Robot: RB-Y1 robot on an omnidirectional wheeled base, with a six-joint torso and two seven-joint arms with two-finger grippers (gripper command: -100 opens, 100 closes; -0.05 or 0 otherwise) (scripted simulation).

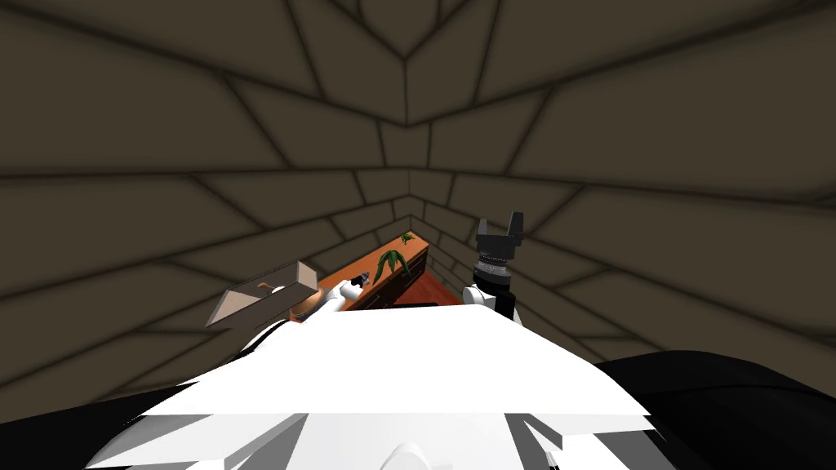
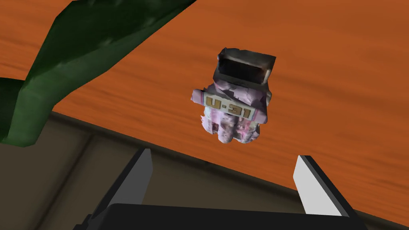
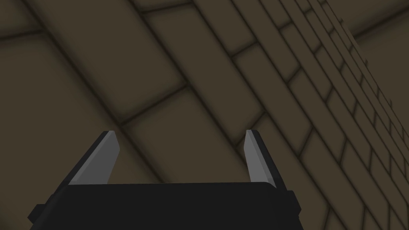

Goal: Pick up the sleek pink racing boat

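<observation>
Hovering wide open, left gripper [image 2: 223,155] has the pink racing boat [image 2: 233,106] straight ahead, centred between its fingers and apart from them. Advance centred and close across the hull, avoiding the green leaf [image 2: 80,52] past one finger. Boat lumpy, mottled pink-white, dark boxy end, "U-31" plate; surface [image 2: 339,80] orange wood grain. Right gripper [image 3: 179,131] wide, idle.

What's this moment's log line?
left gripper: open, short of pink boat | pink boat: resting on orange wooden top | right gripper: open, raised
</observation>
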